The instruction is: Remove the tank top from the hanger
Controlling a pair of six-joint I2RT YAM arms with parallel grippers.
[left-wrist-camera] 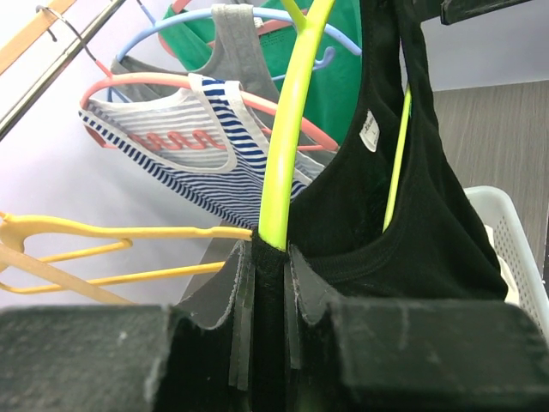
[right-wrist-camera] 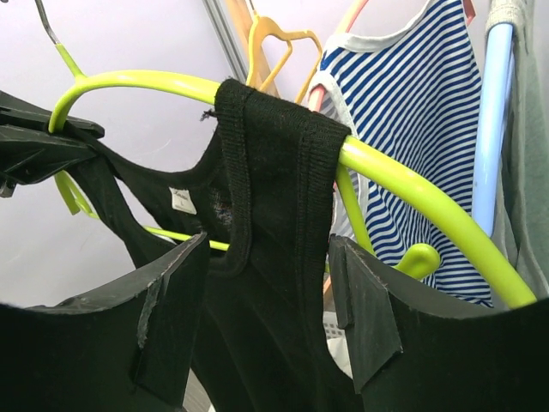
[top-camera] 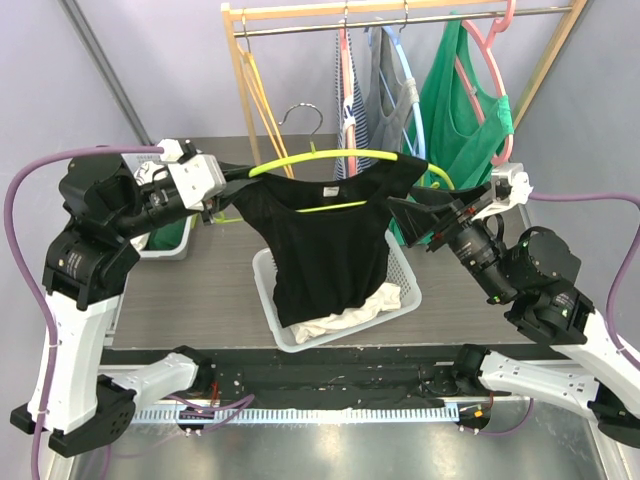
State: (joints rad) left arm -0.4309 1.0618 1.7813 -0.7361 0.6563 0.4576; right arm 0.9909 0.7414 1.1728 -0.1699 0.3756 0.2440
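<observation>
A black tank top hangs on a lime green hanger held in the air above a white basket. My left gripper grips the hanger's left end. In the left wrist view its jaws are shut on the green arm, with black strap fabric pinched in as well. My right gripper is at the right shoulder. In the right wrist view the black strap drapes over the hanger. That strap runs down between the open fingers of the right gripper, with a gap on each side.
The white basket under the tank top holds a white cloth. Behind stands a wooden clothes rack with striped, grey and green tops on hangers. A white bin with green cloth in it sits at the table's left.
</observation>
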